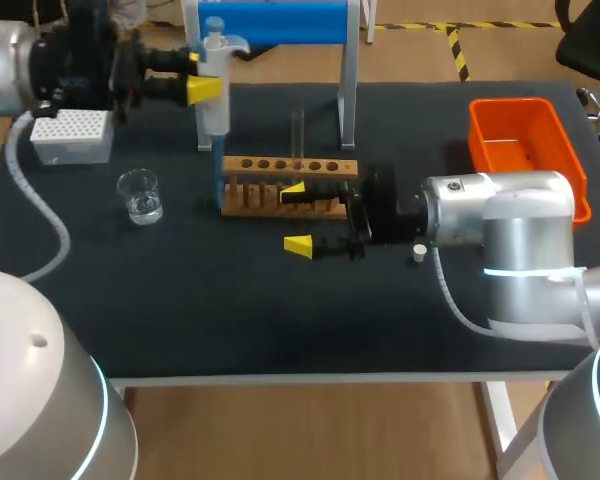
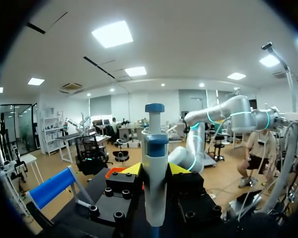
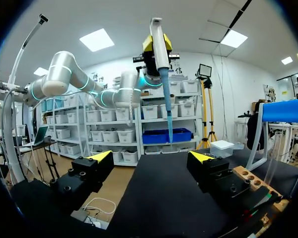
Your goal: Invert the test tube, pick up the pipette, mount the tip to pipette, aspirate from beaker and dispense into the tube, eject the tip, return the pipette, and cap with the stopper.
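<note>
Gripping the pipette [image 2: 155,173], left fingers [image 2: 134,170] half hidden behind it; right fingers [image 3: 100,156] released.

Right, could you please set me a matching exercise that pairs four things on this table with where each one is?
Things:
1. pipette
2. test tube
3. beaker
4. stopper

Places:
A. upright in the wooden rack
B. lying loose beside the right arm
C. held in the left gripper
D. standing near the tip box

Pairs: 1-C, 2-A, 3-D, 4-B
</note>
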### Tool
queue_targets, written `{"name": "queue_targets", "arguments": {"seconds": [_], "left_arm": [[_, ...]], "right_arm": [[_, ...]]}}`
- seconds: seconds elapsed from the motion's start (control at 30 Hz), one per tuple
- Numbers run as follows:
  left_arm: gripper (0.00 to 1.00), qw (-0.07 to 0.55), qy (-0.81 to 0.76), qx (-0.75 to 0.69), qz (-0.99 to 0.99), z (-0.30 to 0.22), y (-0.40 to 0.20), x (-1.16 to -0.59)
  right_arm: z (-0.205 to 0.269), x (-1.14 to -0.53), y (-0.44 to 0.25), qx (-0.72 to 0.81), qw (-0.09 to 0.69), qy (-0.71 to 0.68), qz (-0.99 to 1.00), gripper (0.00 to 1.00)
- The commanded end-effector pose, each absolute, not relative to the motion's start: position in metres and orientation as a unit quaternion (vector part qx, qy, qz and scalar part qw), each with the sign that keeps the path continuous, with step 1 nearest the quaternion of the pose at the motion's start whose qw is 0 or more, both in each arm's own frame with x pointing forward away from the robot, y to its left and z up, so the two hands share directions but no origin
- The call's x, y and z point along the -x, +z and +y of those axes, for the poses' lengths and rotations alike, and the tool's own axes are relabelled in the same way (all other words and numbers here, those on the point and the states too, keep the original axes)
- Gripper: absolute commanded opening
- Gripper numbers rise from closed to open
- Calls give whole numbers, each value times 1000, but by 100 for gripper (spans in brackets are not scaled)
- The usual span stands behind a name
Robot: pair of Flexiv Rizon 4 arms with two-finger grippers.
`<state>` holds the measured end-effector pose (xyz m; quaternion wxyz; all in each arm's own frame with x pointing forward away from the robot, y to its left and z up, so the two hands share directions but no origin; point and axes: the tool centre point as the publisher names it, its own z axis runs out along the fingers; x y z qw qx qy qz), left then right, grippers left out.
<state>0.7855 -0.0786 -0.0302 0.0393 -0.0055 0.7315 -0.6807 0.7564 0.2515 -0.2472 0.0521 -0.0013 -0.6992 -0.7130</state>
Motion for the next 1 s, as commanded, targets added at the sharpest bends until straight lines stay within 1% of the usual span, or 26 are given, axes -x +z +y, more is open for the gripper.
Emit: {"name": "queue_targets", "arguments": {"seconds": [0.03, 0.6, 1.0], "left_arm": [[0, 45, -682, 5, 730, -48, -31, -790], [0, 64, -672, 10, 737, 21, -56, -861], [0, 79, -676, 9, 733, 51, -76, -922]], "right_arm": [[250, -756, -247, 1, 52, -713, -699, 100], [250, -756, -247, 1, 52, -713, -699, 100], [250, -756, -247, 1, 52, -713, -699, 100]]}}
